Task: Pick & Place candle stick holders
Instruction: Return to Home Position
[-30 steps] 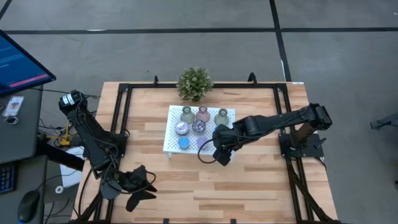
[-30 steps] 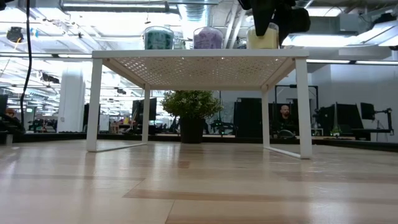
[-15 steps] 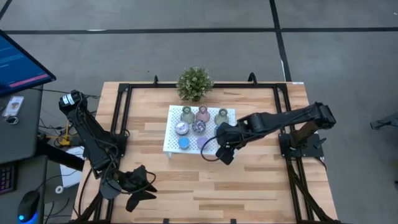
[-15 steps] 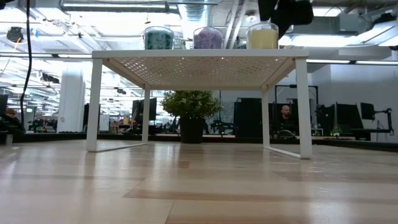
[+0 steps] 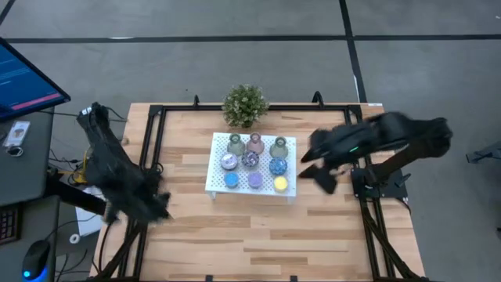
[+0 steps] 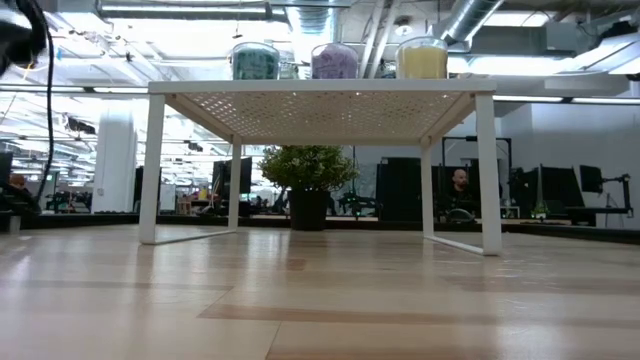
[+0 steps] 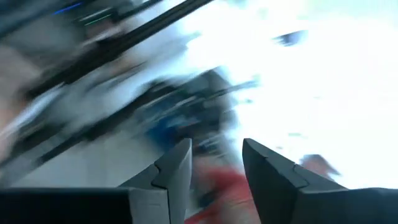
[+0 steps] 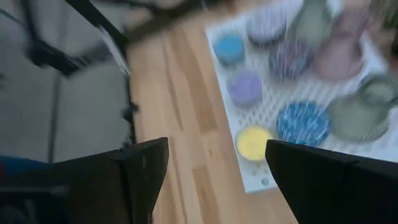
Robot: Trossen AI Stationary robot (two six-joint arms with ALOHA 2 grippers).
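The white perforated tray (image 5: pixel 215 174) holds all nine candle stick holders. Three vases stand in its far row: green (image 5: pixel 235 143), pink-brown (image 5: pixel 254 142), green (image 5: pixel 279 146). The middle row has a lilac puck (image 5: pixel 228 162) and two speckled pucks (image 5: pixel 250 160) (image 5: pixel 277 166). The near row has a blue (image 5: pixel 232 180), a lilac (image 5: pixel 255 181) and a yellow puck (image 5: pixel 280 184), which also shows in the low view (image 6: pixel 422 58). My right gripper (image 5: pixel 321 177) (image 8: pixel 217 180) is open and empty, right of the tray. My left gripper (image 5: pixel 154 205) (image 7: pixel 214 171) is open and empty at the table's left, blurred.
A bushy potted plant (image 5: pixel 245 104) stands behind the tray at the far edge. Black frame rails (image 5: pixel 156 149) run along the table's left, right and far sides. Bare wood lies near of the tray (image 5: pixel 258 235). A desk with a screen (image 5: pixel 23 86) stands off the left.
My right gripper has left the yellow puck standing on the tray's near right corner, risen, and drawn away toward the table's right edge. My left arm has swung fast out of the near left corner toward the far edge.
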